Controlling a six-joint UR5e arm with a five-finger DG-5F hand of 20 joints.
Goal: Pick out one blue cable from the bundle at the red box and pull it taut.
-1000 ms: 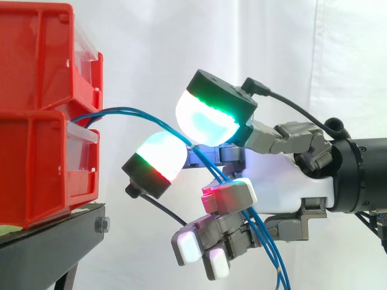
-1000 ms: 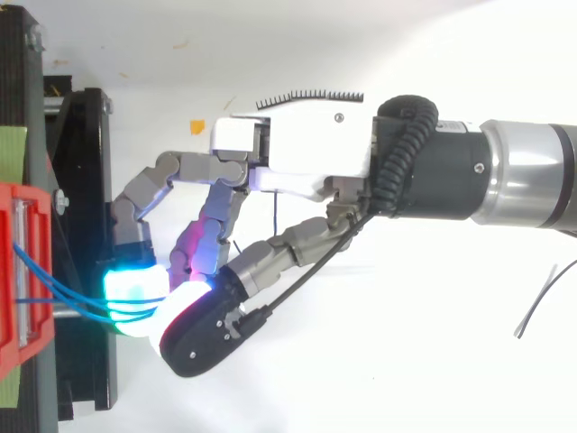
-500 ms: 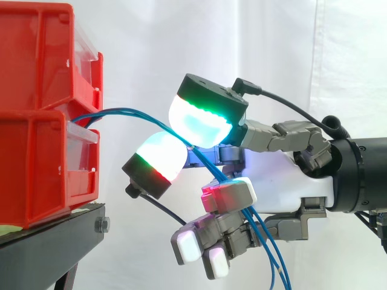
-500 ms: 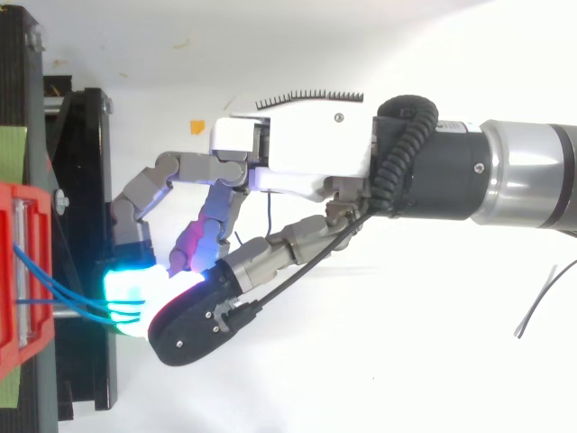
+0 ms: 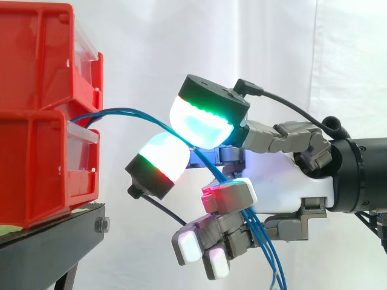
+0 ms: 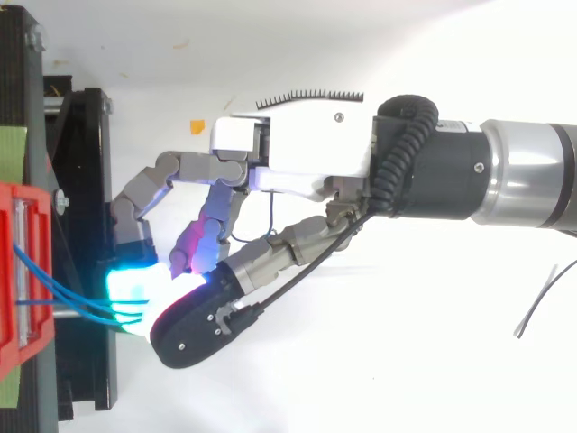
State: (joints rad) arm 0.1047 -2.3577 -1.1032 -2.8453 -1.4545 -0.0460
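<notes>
**Q:** Where is the hand (image 5: 284, 187), and in what state?

**A:** It enters from the right and is clenched on the bundle of thin blue cables (image 5: 130, 111). Two large glowing fingertips (image 5: 202, 124), one green-cyan above and one white-red below, close around the strands, and the lower fingers curl beneath. Whether the pads press one strand or all of them cannot be judged from either view.

**Q:** How does the bundle run?

**A:** It leaves the gap between the two stacked red plastic bins (image 5: 36, 121) and arcs rightward in a curve, not a straight line. It passes between the pads, then drops past the palm toward the lower edge. Seen from above, the strands cross the short space from bin to pads.

**Q:** And the surroundings?

**A:** The bins stand on a black bench (image 5: 48, 241) before a white curtain (image 5: 151, 48).
</notes>
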